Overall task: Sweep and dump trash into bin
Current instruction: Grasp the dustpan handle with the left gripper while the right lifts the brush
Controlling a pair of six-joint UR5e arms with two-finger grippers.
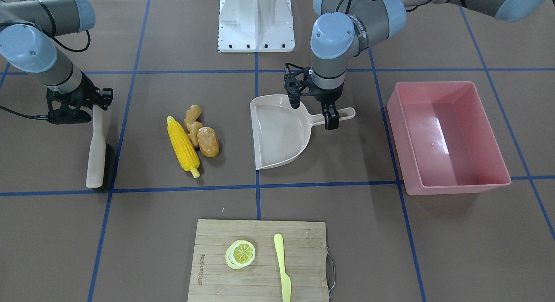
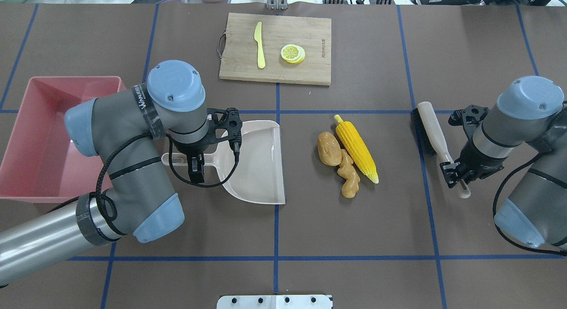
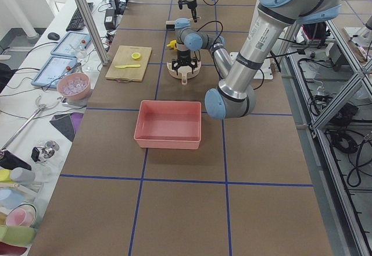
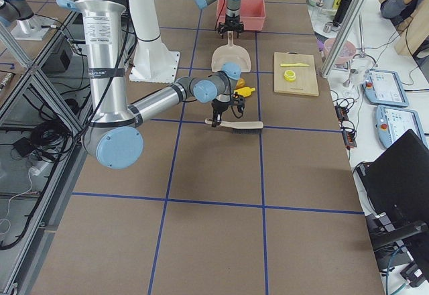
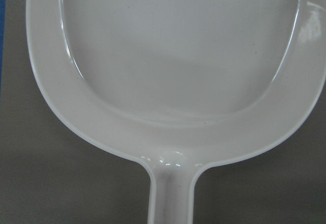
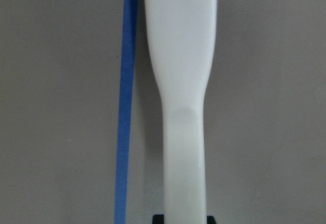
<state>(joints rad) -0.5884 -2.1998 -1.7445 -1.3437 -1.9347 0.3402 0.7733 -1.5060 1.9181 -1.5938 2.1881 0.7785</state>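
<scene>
Sweep not yet begun. Judged best practice: draw the brush (image 2: 429, 127) low toward 9 o'clock in the overhead view, starting behind the corn (image 2: 356, 148), with the dustpan (image 2: 257, 162) lip held hard down so nothing rolls under. The left gripper (image 2: 195, 163) hung open over the pan handle, wrist vertical. The right gripper (image 2: 452, 170) pinched the brush handle, wrist angled in from 4 o'clock. Corn, ginger (image 2: 349, 179) and potato (image 2: 329, 148) lay touching between the tools. The bin (image 2: 35, 158) sat at the pan's 9 o'clock.
</scene>
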